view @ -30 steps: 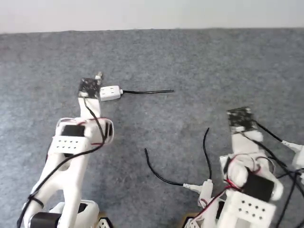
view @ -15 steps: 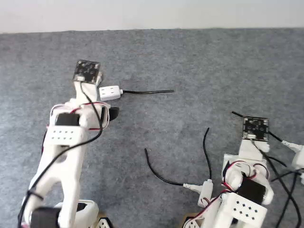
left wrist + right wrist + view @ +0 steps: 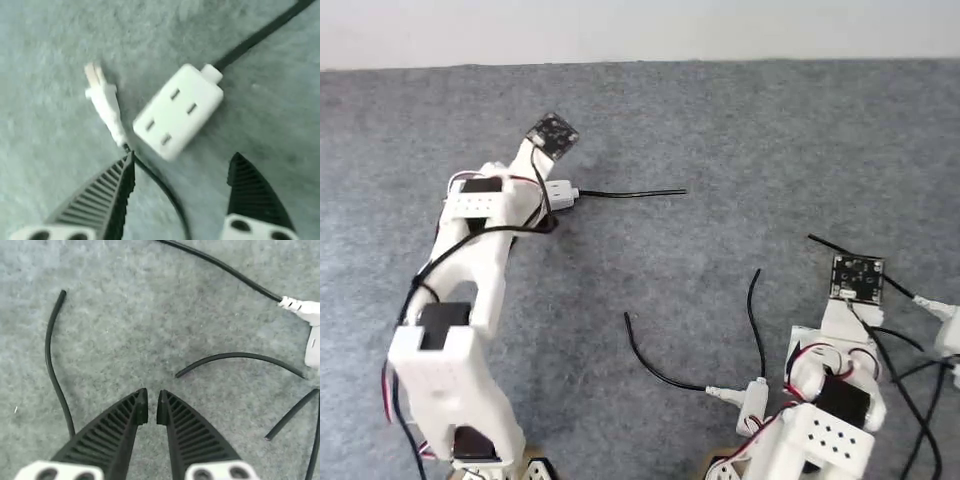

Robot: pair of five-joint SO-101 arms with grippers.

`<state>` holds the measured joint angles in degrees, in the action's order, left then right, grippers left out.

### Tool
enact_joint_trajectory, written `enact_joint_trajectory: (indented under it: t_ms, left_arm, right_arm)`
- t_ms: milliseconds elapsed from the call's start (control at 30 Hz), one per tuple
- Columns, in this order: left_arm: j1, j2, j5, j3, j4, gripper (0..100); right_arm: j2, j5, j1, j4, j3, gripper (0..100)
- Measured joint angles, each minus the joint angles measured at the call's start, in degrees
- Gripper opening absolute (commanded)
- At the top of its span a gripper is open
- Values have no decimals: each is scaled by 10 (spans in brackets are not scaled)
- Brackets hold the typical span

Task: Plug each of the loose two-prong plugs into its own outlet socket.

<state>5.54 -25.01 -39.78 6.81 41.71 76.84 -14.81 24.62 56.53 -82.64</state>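
A white outlet block with two pairs of slots lies on the grey carpet, its black cable running away from it. Close beside it lies a white two-prong plug on its own black lead. My left gripper hangs open just above them, one finger by the plug's lead and the other past the block. From above, the left arm partly covers that outlet block. My right gripper is shut on nothing above bare carpet. A second white plug lies near the right arm's base.
Loose black cables curve over the carpet around the right gripper. Another white cable end lies at the right edge, also seen from above as a white piece. A black lead loops across the middle of the carpet.
The left arm has stretched forward and turned its gripper, and its wrist now sits over the outlet block. The right arm has lowered and shifted only slightly sideways.
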Motion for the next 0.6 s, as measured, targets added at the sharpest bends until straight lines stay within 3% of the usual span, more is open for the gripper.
enact_joint_trajectory:
  t_ms: [167, 400, 600]
  left_arm:
    - [-11, -16, -71, -40, -13, 285]
    - [-13, -91, -105, -123, -15, 284]
    - [-18, -178, -127, -244, 80, 283]
  right_arm:
    - [0, -16, -25, -6, -9, 51]
    - [0, -22, -36, -7, -11, 51]
    - [0, -23, -48, -10, -11, 51]
